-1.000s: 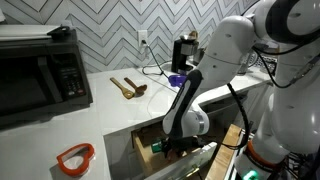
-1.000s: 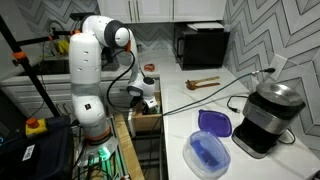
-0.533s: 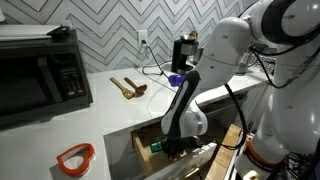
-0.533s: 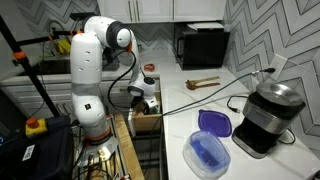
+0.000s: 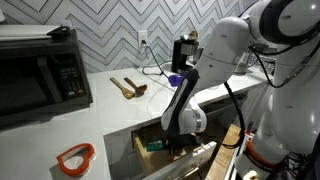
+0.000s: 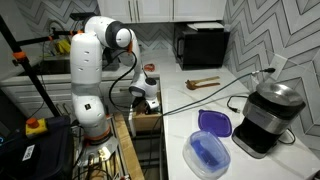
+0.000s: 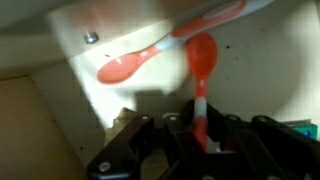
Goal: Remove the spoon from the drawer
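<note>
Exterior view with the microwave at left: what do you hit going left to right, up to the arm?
Black microwave → pair of brown wooden utensils → black pincer, down in the white-fronted wooden drawer. Red-orange heart-shaped cookie cutter skipped: it overlaps the microwave's span.

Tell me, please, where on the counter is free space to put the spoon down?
Free: the white counter between the microwave, the wooden utensils and the cookie cutter. Crowded: around the coffee machine and the blue container.

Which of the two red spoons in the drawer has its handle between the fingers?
The spoon standing vertical in the wrist view, handle running down between the fingers; the other spoon lies slanted beyond them.
</note>
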`<state>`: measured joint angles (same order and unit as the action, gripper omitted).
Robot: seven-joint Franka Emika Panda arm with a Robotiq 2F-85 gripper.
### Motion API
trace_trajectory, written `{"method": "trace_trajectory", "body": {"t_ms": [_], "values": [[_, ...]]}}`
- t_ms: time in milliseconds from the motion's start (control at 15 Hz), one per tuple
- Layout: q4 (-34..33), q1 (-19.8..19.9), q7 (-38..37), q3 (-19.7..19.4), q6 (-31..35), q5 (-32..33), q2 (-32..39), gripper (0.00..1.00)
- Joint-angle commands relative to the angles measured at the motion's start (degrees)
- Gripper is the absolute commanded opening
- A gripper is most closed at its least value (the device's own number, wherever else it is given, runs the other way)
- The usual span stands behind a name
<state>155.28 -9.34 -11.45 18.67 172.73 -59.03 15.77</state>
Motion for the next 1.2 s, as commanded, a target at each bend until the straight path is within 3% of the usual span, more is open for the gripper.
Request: {"method": "trace_trajectory", "body": {"t_ms": [0, 333, 533, 1133], "values": [[1.11, 0.09, -3.74, -1.34, -4.17, 0.76, -3.35, 0.02], [1.47, 0.52, -8.44, -1.82, -12.06, 0.86, -8.19, 0.02], [1.91, -1.23, -11.69, -4.29, -15.28, 1.48, -12.06, 0.02], [3.55, -1.94, -27.98, -5.00, -18.24, 10.07, -17.72, 0.02]]}}
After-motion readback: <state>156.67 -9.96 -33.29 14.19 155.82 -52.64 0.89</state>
